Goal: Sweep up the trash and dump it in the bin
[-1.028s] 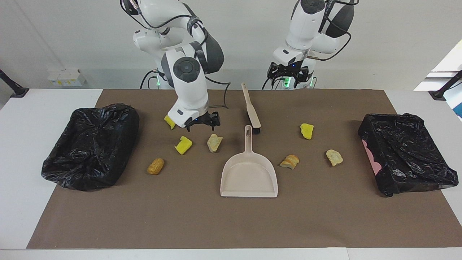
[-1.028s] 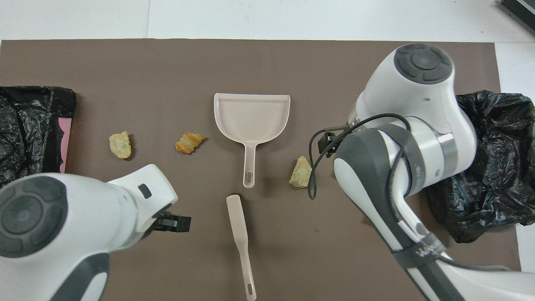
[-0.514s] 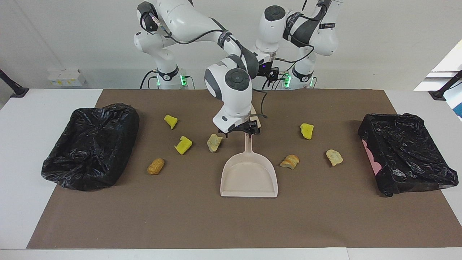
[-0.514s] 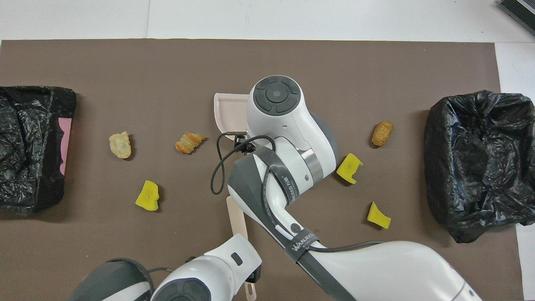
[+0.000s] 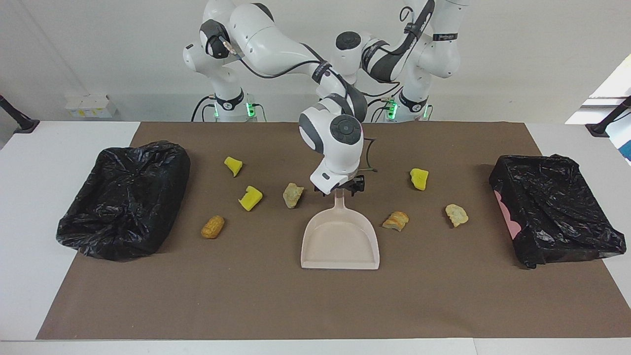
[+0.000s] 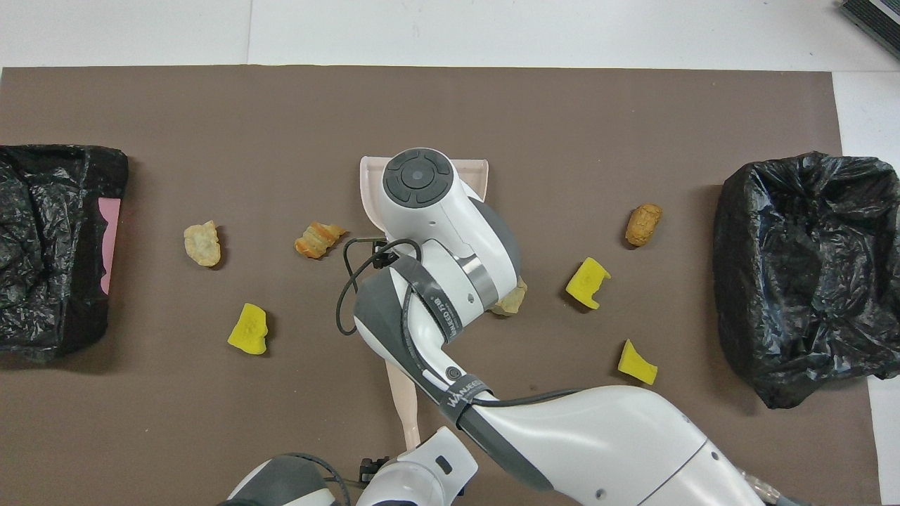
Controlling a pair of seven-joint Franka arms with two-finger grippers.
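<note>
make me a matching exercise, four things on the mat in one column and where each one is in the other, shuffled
Things:
1. dustpan
2. orange-brown lump
3. pale beige chunk
4. right end effector

Places:
a. over the dustpan's handle
b. toward the left arm's end of the mat, near a black bag
c. middle of the mat
d. toward the right arm's end, near a black bag

Pairs: 1-c, 2-d, 3-b, 4-a

Two white arms [image 5: 276,39] with glossy rounded shells, dark grey bands at the joints. Round grey caps [image 5: 346,129] with ringed, segmented faces close the joint ends. Black cables [image 6: 351,281] loop along the links, strapped down by a grey band with white lettering [image 6: 465,400]. Green lights [image 5: 250,109] glow at both bases.
</note>
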